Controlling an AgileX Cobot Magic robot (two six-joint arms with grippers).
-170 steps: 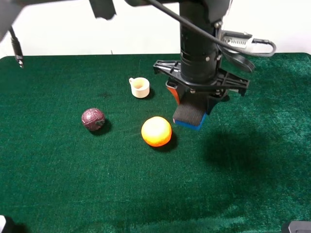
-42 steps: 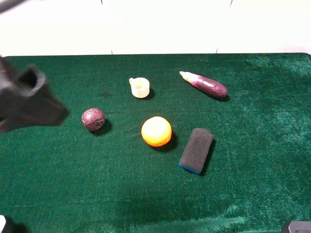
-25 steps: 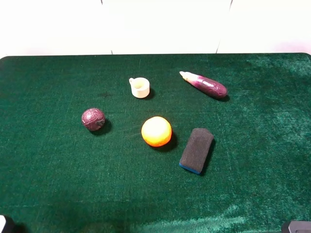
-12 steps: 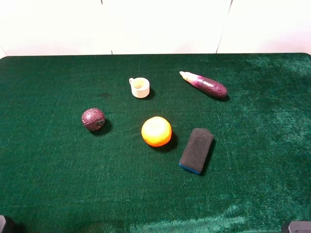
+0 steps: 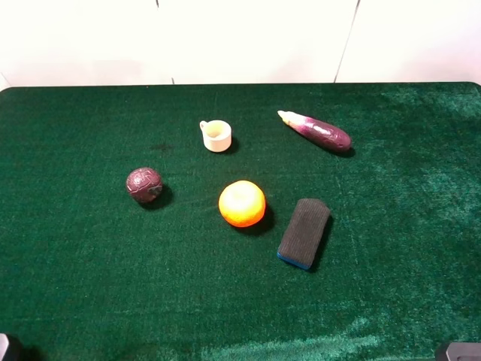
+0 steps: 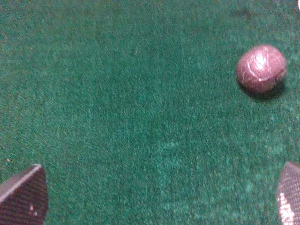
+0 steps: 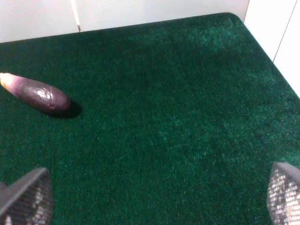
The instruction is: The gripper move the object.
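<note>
the left claw [image 6: 154, 199] shows only in the left wrist view, as two textured pad tips at the frame's lower corners, set wide apart with nothing between them, so it is released; the right claw [image 7: 154, 197] reads the same way in the right wrist view, its meshed pads spread and empty above bare green pile. neither claw nor any arm appears in the exterior high view, so arm pose beyond the downward-looking wrists cannot be told. the left wrist view catches the dark red ball [image 6: 261, 68], a little blurred, well apart from the pads; the right wrist view catches the purple eggplant [image 7: 35, 93] and a far corner of the surface [image 7: 206, 70] against a white wall. only the exterior high view shows the object [image 5: 304, 233], lying flat with its dark felt face up and a blue edge at its near end, just beside the orange [image 5: 242, 203], apart from it. a small cream cup [image 5: 216, 136] sits farther back.
</note>
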